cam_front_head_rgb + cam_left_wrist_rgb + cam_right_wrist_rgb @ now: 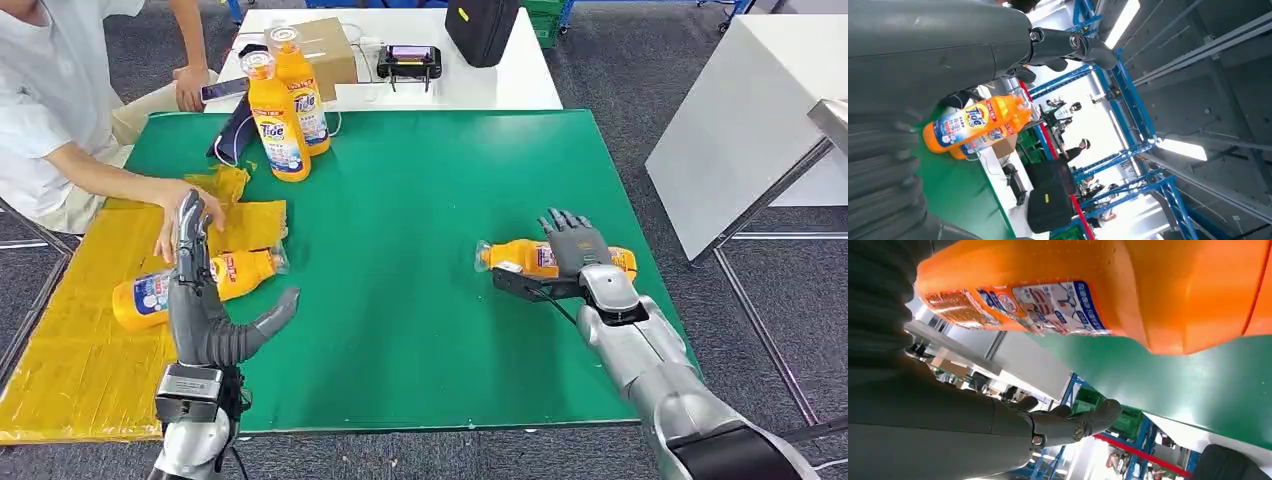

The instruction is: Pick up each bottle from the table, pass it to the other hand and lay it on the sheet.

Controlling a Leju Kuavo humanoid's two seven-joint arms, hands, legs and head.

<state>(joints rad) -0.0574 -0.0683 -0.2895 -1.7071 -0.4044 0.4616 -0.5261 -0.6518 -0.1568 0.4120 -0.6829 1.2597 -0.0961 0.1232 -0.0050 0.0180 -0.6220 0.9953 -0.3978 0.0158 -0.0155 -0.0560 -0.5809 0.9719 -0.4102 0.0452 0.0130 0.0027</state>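
An orange Tide bottle (pixel 518 258) lies on its side on the green mat (pixel 420 200), cap toward the left. My right hand (pixel 575 245) lies over its middle with the fingers across the top. In the right wrist view the bottle (pixel 1098 285) rests on the mat and the fingers stand apart from it. A second bottle (pixel 243 271) lies on the yellow sheet (pixel 80 350). My left hand (pixel 200 300) hovers over it, fingers straight, thumb spread, holding nothing. Two more bottles (pixel 278 125) (pixel 305 95) stand upright at the back left, also in the left wrist view (pixel 973 122).
A person sits at the left with a hand (pixel 172 215) pressing on the sheet close to my left hand. Behind the mat a white table carries a cardboard box (pixel 330 45), a black bag (pixel 482 28) and a small device (pixel 408 62). Another white table (pixel 750 120) stands right.
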